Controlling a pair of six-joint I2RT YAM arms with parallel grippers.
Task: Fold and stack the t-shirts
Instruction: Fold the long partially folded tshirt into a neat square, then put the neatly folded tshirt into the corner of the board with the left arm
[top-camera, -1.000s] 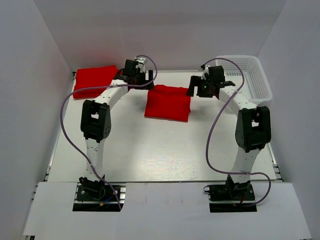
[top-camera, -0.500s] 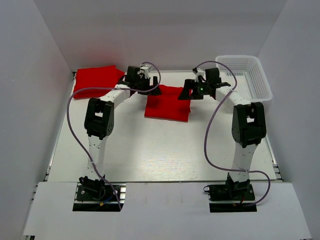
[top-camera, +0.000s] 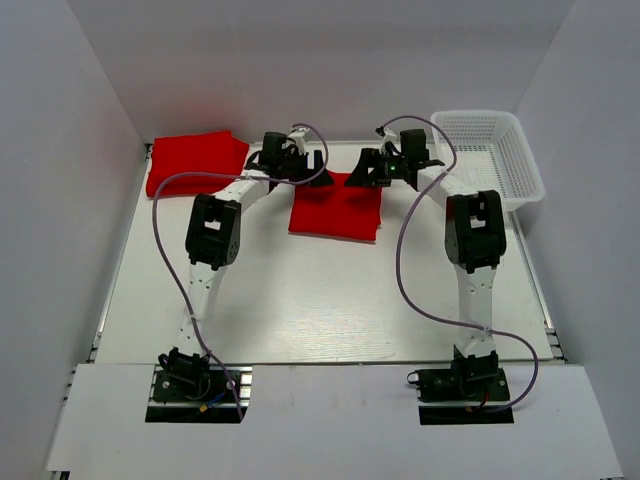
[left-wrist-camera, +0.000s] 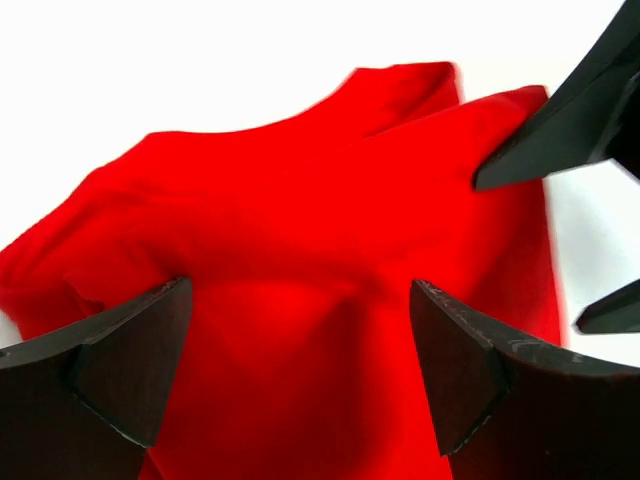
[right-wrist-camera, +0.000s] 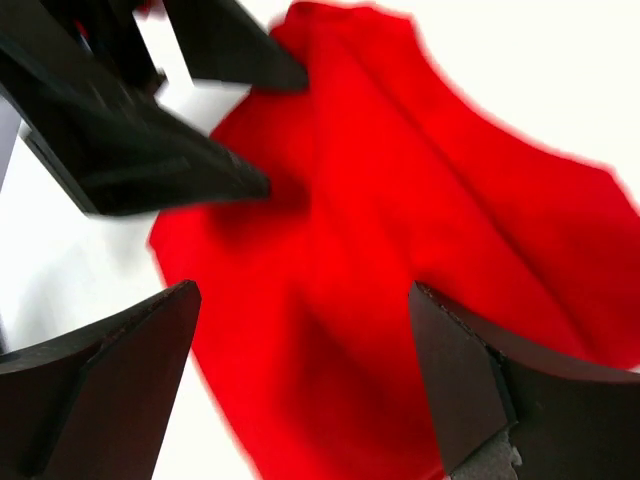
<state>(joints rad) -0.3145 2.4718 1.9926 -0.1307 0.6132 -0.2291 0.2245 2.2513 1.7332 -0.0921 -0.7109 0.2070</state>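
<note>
The left gripper (top-camera: 316, 168) and right gripper (top-camera: 360, 172) have drawn in toward each other and now hang over the far edge of the folded shirt (top-camera: 335, 212) on the table (top-camera: 300, 300), both jaws wide, holding nothing. A second shirt (top-camera: 192, 160) lies well left of it, a basket (top-camera: 497, 150) well right.

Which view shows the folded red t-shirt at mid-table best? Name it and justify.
Top external: the folded t-shirt shows almost whole, only its far edge under the left hand and right hand. Both wrist views give close, cropped patches; the right one is blurred.
</note>
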